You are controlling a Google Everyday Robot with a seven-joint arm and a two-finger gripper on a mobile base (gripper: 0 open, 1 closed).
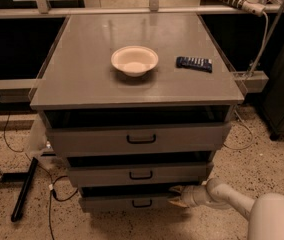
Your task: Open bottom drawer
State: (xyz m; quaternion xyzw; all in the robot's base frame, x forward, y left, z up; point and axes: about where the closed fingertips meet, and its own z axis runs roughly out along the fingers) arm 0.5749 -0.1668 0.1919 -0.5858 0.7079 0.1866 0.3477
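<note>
My end effector (177, 196) sits low at the right end of the bottom drawer (127, 202), fingers closing on the drawer front (well off the small black handle (142, 203)). A dark gap shows above the drawer, so I judge it barely out, with most of the pull left.

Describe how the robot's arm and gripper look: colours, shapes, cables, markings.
The gripper, beside the bottom drawer's right end, has two cream pointed fingers on a white cylindrical wrist. The arm is a smooth white tube; no cables or markings show.
</note>
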